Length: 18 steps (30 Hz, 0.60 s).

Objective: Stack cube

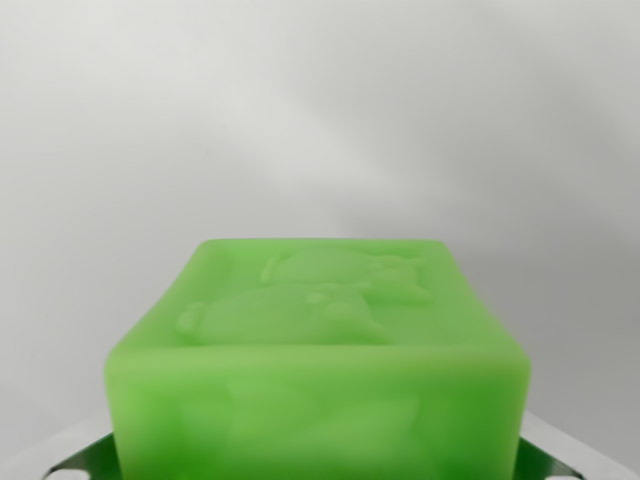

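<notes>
the fingers (75, 458) show only as pale metal slivers at the lower corners of the frame, flanking the cube (320, 350); whether they pinch it i cannot tell. the cube fills the lower centre: translucent green, glossy, soft-edged, with raised relief on top, against a blurred grey backdrop.

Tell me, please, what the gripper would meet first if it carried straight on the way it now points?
Most likely the translucent green cube with raised figures on top: it fills the lower centre of the wrist view, very close. The gripper's fingers are not clearly visible, only shiny bits at the bottom corners, so depth is uncertain. Beyond the cube is only plain pale grey surface.
</notes>
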Each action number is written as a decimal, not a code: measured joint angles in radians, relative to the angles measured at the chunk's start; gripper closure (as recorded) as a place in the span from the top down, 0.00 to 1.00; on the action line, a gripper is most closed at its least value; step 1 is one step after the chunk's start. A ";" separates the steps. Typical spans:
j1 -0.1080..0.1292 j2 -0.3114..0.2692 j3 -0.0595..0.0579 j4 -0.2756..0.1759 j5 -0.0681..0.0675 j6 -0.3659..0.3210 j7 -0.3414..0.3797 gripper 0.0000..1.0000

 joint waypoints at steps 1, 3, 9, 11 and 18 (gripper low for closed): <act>0.000 -0.007 0.000 -0.001 0.000 -0.006 0.000 0.00; 0.000 -0.020 0.000 -0.002 0.000 -0.017 0.000 0.00; 0.000 -0.060 0.000 -0.004 0.000 -0.052 0.000 0.00; 0.000 -0.069 0.000 -0.012 0.000 -0.053 0.005 0.00; 0.007 -0.090 -0.001 -0.060 0.000 -0.038 0.043 0.00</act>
